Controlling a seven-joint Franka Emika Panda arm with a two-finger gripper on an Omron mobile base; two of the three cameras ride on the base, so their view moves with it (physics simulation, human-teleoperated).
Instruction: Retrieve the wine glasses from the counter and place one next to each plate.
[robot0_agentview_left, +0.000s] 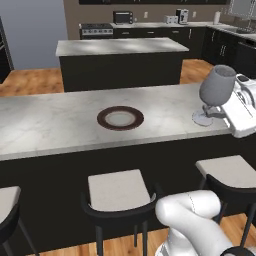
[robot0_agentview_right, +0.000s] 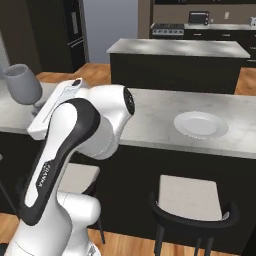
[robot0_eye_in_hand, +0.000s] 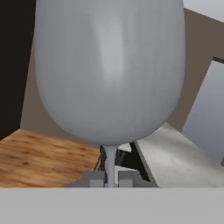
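A long marbled bar top lies mostly bare. A brown-rimmed plate sits mid-surface, with open stone to its left. To the right a wine glass, stem pinched in the gripper, blocks passage. Stools crowd the front edge.

Two base cameras and one hand camera
Both base views look forward and down over the bar top; the hand view sits close against the wine glass
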